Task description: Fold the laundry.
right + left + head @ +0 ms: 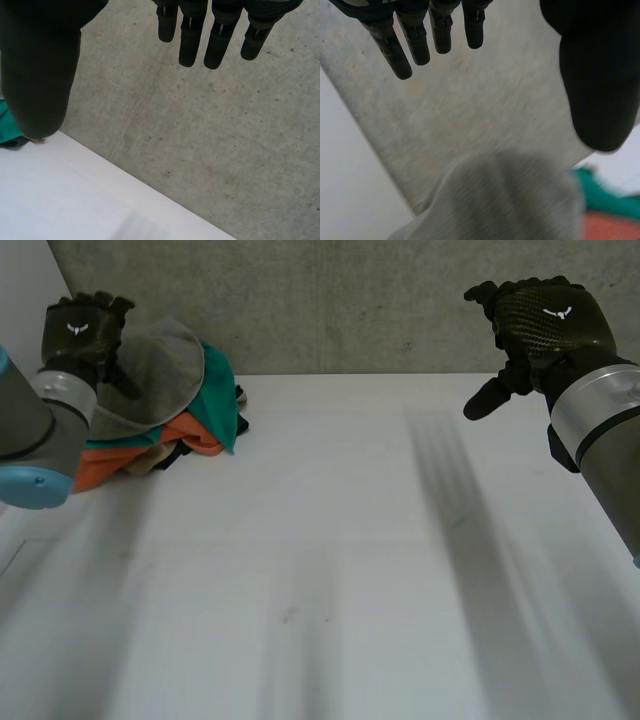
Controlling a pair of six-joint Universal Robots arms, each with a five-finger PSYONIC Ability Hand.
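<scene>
Laundry (178,405) sits beside left hand (82,328) (right wrist view glimpses teal cloth (4,127)).

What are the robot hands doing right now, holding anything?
Left robot hand: open, holding nothing, over the pile of clothes.
Right robot hand: open, holding nothing.

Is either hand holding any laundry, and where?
Nothing is held. The left hand hangs open over the laundry pile; the right hand is open too.
</scene>
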